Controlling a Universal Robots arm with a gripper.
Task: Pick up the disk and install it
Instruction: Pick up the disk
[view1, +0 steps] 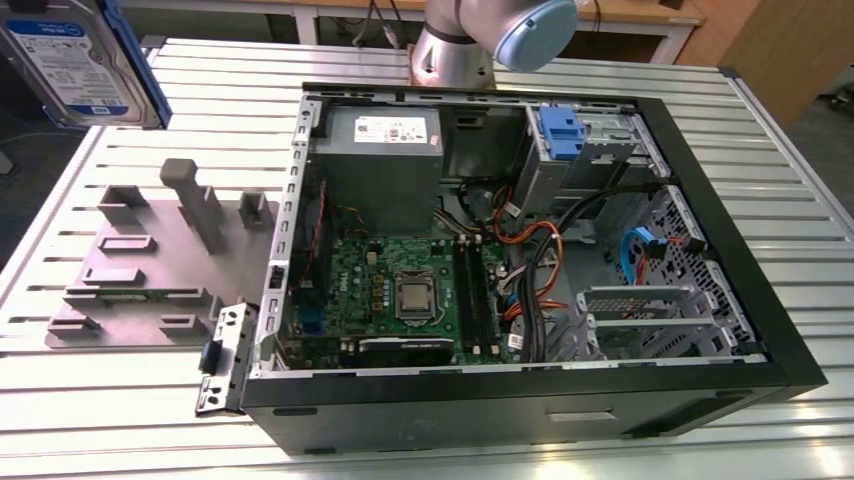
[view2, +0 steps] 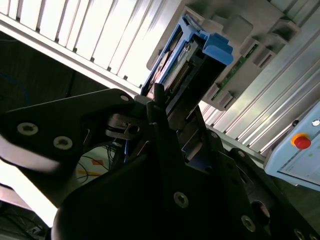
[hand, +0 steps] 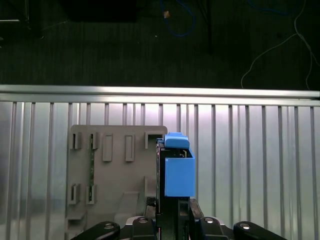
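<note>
Half done, I judge: the claw (hand: 172, 215) grips the disk (view1: 67, 55), held up at upper left, well apart from the open computer case (view1: 467, 410); fitting needs careful alignment.

Even overhead light fills the exterior view. The ribs of the slatted table (view1: 787, 200) shine pale, and the grey fixture (view1: 147, 270) throws only soft, short shadows. Inside the computer case (view1: 441, 420) it is dimmer, darkest around the power supply. The white label of the disk (view1: 67, 60) is bright at the far left.

In the second wrist view the table slats are blown out to white, while the gripper (view2: 175, 112) is a near-black, underexposed mass.

In the first wrist view a glare band runs along the table's edge rail (hand: 160, 91). The floor (hand: 150, 40) beyond it is very dark, and the disk's blue bracket is evenly lit.
</note>
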